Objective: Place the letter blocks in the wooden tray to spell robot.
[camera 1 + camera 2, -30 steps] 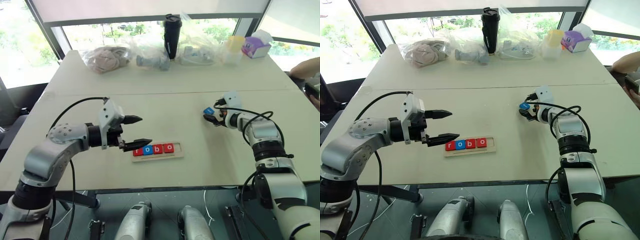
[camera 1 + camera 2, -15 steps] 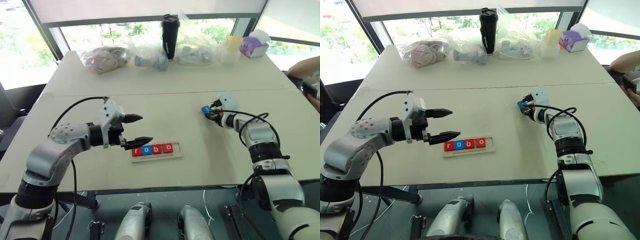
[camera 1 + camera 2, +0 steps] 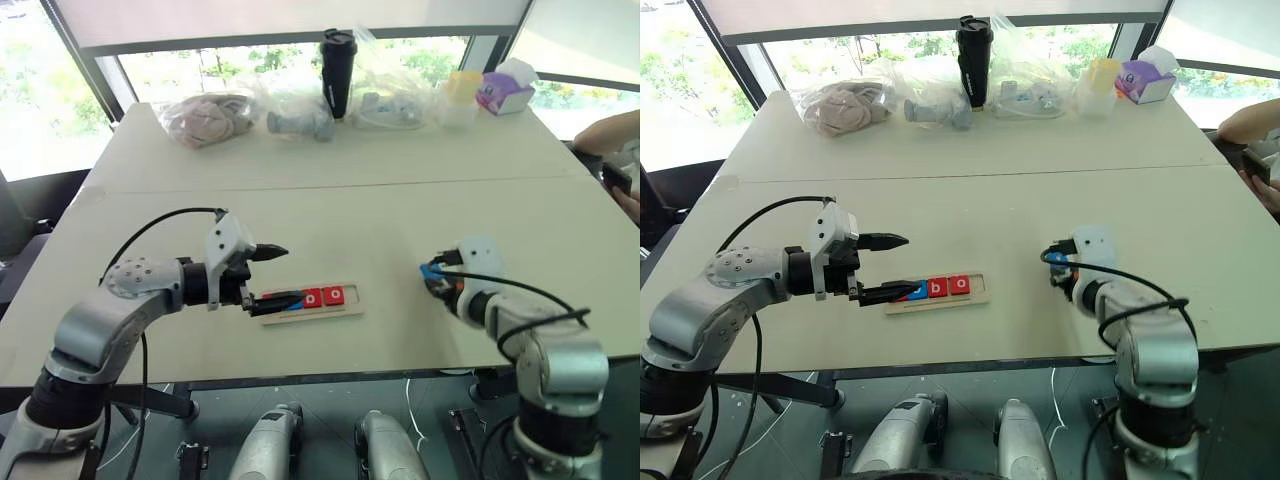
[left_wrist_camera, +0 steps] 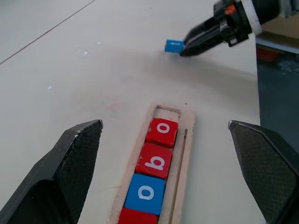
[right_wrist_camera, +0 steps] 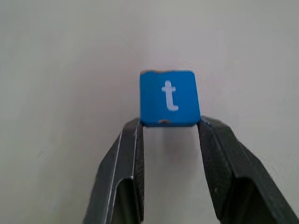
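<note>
Letter blocks [image 4: 157,155] in wooden tray [image 4: 183,154], first probably hidden under spread left tool [image 3: 270,275]; right tool [image 5: 169,128] pinches blue t [image 5: 169,98].

Four letter blocks [image 4: 155,152] sit flat in a row in the wooden tray [image 4: 183,154] on the bench [image 3: 340,215]: red, blue o, red b, red o, end slot open. The blue t block [image 5: 169,97] is pinched between two black fingers [image 5: 122,168], well apart from the tray.

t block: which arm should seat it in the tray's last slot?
Right. Its gripper is shut on the blue t block; the left gripper hangs open over the wooden tray.
</note>
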`<act>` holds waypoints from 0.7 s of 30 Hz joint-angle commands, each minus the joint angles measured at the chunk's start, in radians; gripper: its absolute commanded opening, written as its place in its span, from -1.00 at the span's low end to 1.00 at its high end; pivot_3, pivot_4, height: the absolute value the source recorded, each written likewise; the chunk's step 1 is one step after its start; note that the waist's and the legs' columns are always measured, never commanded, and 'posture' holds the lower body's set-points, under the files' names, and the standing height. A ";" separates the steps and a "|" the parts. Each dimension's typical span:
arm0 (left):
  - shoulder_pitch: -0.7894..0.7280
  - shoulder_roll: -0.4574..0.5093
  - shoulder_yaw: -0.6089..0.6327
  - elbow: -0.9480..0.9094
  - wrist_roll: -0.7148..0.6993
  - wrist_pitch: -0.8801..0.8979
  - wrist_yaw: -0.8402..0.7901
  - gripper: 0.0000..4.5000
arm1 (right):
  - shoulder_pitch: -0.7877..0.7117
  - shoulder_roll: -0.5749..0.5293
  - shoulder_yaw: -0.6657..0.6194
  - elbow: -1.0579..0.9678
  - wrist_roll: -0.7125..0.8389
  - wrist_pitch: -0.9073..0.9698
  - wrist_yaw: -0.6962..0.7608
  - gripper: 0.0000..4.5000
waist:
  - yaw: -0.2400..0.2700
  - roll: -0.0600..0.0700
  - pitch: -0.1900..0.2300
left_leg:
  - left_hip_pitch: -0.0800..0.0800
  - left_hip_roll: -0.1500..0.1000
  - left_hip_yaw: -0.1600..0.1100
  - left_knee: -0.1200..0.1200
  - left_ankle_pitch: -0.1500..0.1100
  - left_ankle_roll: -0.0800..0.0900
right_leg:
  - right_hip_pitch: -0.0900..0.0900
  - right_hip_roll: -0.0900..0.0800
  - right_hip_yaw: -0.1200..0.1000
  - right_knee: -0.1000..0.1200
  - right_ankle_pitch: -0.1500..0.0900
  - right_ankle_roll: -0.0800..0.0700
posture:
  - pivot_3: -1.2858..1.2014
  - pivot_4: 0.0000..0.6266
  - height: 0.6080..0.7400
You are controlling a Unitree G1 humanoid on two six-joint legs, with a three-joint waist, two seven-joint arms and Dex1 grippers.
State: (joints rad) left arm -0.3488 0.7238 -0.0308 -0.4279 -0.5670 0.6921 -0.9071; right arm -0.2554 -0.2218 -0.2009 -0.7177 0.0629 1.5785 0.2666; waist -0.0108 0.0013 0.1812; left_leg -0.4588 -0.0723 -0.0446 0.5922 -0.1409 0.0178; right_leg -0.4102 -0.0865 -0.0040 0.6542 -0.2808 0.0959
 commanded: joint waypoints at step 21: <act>0.000 0.008 -0.060 0.047 0.080 -0.078 -0.061 1.00 | -0.069 -0.519 0.017 -0.102 0.391 -0.173 0.376 0.98 | 0.002 0.000 0.000 | -0.001 0.000 0.001 0.000 0.000 0.001 | 0.002 -0.002 -0.001 -0.007 0.000 0.000 | 0.03 -0.52 1.00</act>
State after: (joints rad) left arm -0.3469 0.7216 -0.1109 -0.3494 -0.4802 0.6214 -0.9606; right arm -0.3347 -0.6737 -0.1725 -0.8215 0.4099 1.5292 0.5211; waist -0.0093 0.0016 0.1816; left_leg -0.4601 -0.0724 -0.0445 0.5918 -0.1414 0.0189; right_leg -0.4075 -0.0882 -0.0059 0.6469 -0.2809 0.0962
